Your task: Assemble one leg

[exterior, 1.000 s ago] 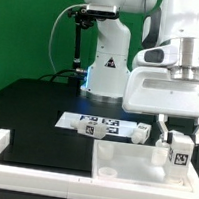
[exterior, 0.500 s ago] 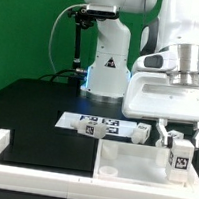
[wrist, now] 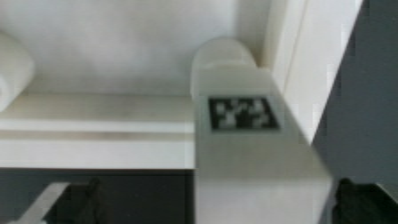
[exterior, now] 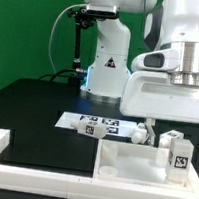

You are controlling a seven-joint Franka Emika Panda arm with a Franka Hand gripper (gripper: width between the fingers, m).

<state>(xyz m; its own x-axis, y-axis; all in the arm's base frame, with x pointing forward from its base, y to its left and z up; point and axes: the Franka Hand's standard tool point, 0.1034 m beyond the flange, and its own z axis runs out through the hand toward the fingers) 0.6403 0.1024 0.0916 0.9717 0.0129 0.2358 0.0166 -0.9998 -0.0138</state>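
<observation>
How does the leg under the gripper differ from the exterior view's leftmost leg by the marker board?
The leg under the gripper stands upright over the tray, tag facing the camera; the leftmost leg lies on its side on the marker board. Both are white, tagged pegs.

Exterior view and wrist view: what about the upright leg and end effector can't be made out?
- Leg foot: exterior view, white on the white tray, seating unclear.
- Same leg, wrist view: blurred, runs off the frame edge.
- End effector: exterior view's right edge cuts one finger.
- Other legs' tags: too small.
</observation>
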